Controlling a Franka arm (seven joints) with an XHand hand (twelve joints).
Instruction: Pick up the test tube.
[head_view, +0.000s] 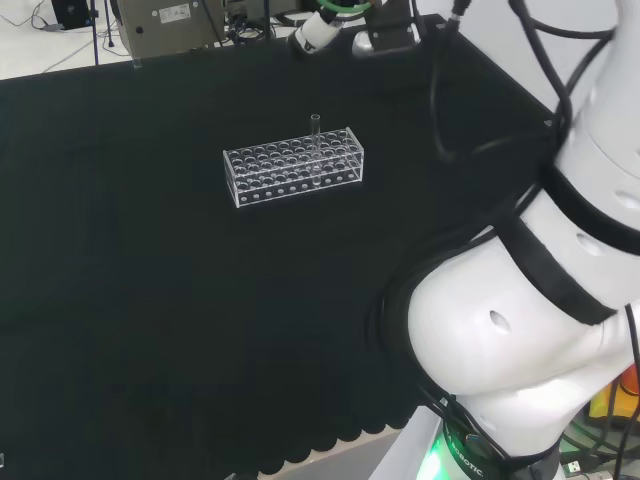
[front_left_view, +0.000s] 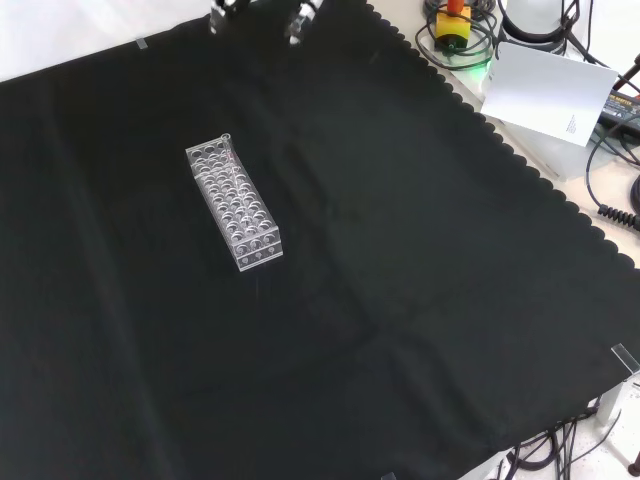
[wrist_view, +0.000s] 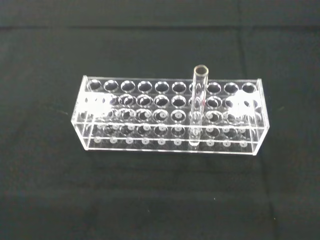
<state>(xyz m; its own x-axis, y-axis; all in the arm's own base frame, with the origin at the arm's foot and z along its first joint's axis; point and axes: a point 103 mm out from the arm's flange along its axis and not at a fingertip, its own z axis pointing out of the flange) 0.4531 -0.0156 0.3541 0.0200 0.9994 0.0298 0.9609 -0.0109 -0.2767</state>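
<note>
A clear plastic rack (head_view: 270, 180) with several rows of round holes lies on the black cloth, left of the arm's white links in the head view. One clear test tube (head_view: 315, 128) stands upright in it, toward the rack's right end in that view, its open rim above the rack's top. The front view shows the rack (front_left_view: 240, 215) at upper left with the tube (front_left_view: 225, 141) at its far end. The wrist view looks at the rack (wrist_view: 125, 136) from some way off, and the tube (wrist_view: 196, 107) rises from a hole right of its middle. Nothing touches the tube.
The arm's white links (head_view: 520, 330) stand at the right of the head view. A grey device (head_view: 170, 20) sits beyond the cloth's far edge. In the front view a white box (front_left_view: 545, 90), a yellow and red button (front_left_view: 455, 20) and cables lie past the cloth's scalloped right edge.
</note>
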